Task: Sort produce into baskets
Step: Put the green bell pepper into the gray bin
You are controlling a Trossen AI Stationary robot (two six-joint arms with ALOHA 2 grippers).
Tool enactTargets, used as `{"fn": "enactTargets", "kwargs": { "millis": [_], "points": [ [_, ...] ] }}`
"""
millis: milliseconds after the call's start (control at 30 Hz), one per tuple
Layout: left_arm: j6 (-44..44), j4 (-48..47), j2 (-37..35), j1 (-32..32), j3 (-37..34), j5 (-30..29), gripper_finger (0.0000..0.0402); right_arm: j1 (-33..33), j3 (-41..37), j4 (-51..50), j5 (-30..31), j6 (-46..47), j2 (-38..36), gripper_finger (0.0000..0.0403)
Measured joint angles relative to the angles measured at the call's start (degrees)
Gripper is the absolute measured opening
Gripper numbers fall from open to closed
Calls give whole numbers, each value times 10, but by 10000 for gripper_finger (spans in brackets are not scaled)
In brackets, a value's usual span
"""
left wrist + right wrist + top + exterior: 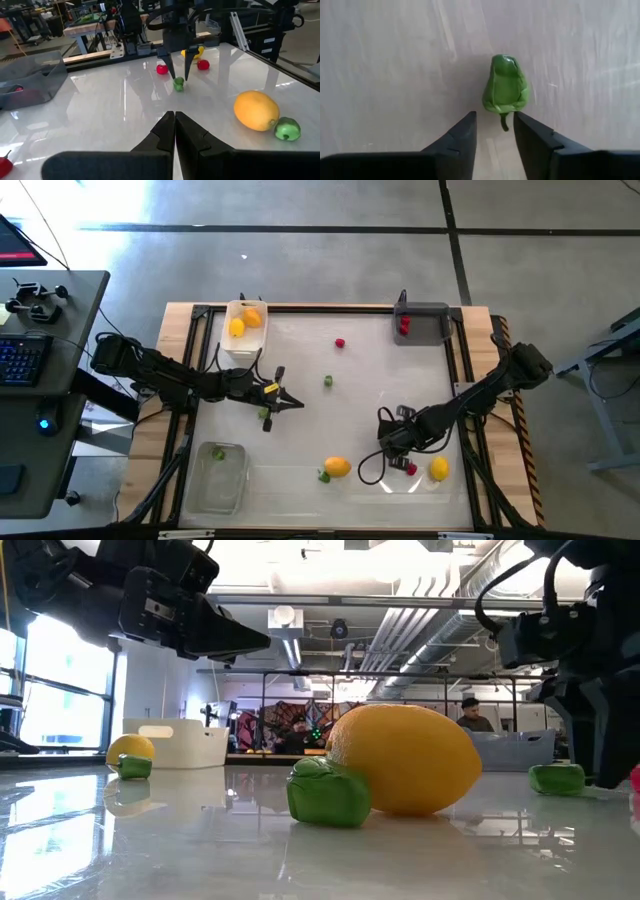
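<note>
The left arm reaches in from the left edge of the tabletop [300, 370], stretched low and nearly level toward the middle. Its left pincer [290, 404] points inward, both dark fingers [165, 131] pressed together into one narrow tip, holding nothing.

The right arm comes in from the right edge, elbow bent, forearm angled down toward the near right part of the tabletop. Its right pincer [390, 446] points steeply downward, close over the surface. Its two fingers [465, 132] stand parted with a clear gap between them, gripping nothing. Black cabling loops beside this wrist.
</note>
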Motion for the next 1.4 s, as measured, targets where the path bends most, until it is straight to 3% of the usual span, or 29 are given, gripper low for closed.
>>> {"fn": "enactTargets", "kwargs": {
  "millis": [367,633,900,1133,1400],
  "points": [
    [-1,-1,0,0,0,0,0,-3,0,1,23,-32,0,6],
    [-4,-4,0,0,0,-25,0,-20,0,69,48,-98,0,2],
    [84,-50,-1,0,43,-47,0,-93,0,235,101,-275,0,1],
    [184,-223,-1,-10,127,-49,15,-166,0,356,50,-372,0,0],
    [253,-274,9,-33,167,-75,86,-206,0,417,-24,-380,0,0]
  ]
}}
